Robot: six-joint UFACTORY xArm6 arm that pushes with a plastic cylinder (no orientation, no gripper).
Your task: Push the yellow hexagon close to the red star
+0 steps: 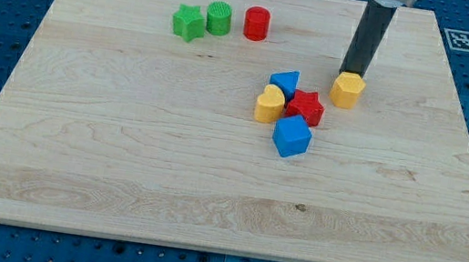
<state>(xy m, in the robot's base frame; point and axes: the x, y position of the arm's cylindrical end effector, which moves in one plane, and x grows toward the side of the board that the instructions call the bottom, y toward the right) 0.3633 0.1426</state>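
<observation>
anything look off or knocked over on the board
Nothing stands out. Every block sits flat on the wooden board, none tipped or damaged. My tip rests against the top side of the yellow hexagon, right of the red star.

Hexagon [347, 90] sits right of bench [120, 161] centre, toward far edge; my tip [349, 73] touching its far side. Star [306, 108] just left of hexagon, nearer front. Triangle [284, 83], heart [269, 105], cube [292, 136] crowd around star. Three pieces near far edge, left of centre: second star [189, 23], ribbed cylinder [219, 19], plain cylinder [256, 24].
</observation>
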